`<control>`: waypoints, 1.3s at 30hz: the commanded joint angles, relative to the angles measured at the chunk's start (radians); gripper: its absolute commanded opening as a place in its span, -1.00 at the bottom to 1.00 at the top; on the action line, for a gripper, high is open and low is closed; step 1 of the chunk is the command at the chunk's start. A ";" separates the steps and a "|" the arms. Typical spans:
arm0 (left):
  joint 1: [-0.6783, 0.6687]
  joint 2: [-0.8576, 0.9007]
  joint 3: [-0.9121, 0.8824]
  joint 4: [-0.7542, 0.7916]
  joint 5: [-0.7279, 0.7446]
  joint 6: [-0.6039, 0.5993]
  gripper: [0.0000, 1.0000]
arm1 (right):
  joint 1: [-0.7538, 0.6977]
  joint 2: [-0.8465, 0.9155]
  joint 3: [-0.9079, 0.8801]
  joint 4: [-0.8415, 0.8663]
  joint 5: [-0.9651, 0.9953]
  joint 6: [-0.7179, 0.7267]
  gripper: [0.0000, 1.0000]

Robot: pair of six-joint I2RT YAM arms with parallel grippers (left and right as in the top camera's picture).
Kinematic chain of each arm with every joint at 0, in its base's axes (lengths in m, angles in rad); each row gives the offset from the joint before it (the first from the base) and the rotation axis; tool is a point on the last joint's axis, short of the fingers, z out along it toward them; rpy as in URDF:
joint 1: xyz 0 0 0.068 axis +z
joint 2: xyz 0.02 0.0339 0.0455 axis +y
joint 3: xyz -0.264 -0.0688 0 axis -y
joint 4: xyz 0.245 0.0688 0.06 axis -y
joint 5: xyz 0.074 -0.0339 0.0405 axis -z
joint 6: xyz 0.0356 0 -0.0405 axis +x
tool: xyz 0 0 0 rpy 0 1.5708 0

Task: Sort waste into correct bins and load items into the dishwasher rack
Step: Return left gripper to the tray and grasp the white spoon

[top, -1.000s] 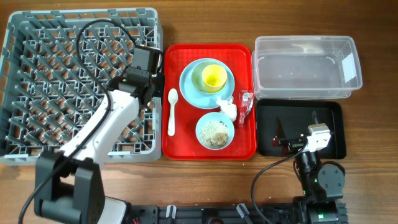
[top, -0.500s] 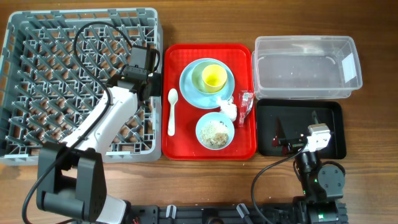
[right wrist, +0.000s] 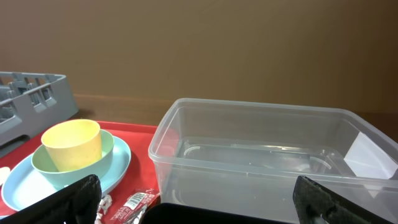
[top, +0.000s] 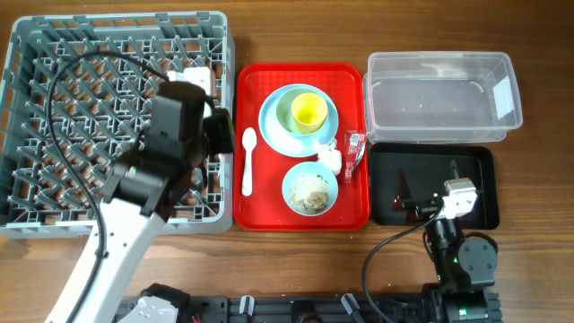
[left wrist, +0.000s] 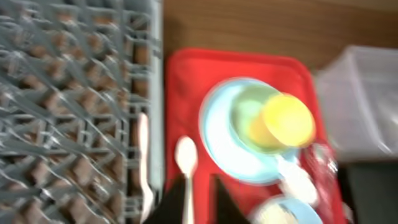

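**Honestly, the spoon looks like the fiddly one**

The white plastic spoon (top: 247, 161) lies flat on the red tray (top: 265, 208), left of the light blue plate (top: 270, 131) and just beside the dishwasher rack (top: 117, 222). The left tool (left wrist: 199, 183) hangs at the rack's edge with the spoon right in front of it, pinched closed with nothing in it. The right tool (right wrist: 199, 196) is spread wide over the black tray (top: 475, 179), also empty. My guess is the spoon's featherlight, stiff and slick, so it'll skate around. Pinch across the handle mid-length, not the bowl end.
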 commanded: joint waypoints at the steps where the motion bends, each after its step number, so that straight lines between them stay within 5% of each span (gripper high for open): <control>1: -0.044 -0.003 0.005 -0.069 0.089 -0.081 -0.92 | 0.005 -0.001 0.001 0.005 -0.001 0.001 0.99; 8: -0.192 0.103 -0.036 -0.101 0.063 -0.211 -0.92 | 0.005 -0.001 0.001 0.005 -0.001 0.001 0.99; 11: -0.277 0.206 -0.050 -0.052 -0.090 -0.313 -0.88 | 0.005 -0.001 0.001 0.005 -0.001 0.001 0.99; 17: -0.329 0.435 -0.050 0.057 -0.270 -0.314 -0.51 | 0.005 -0.001 0.001 0.005 -0.001 0.001 0.99; 21: -0.327 0.570 -0.050 0.049 -0.413 -0.306 -0.46 | 0.005 -0.001 0.001 0.005 -0.001 0.002 0.99; 39: -0.327 0.596 -0.055 0.082 -0.499 -0.303 -0.53 | 0.005 -0.001 0.001 0.005 -0.001 0.001 0.99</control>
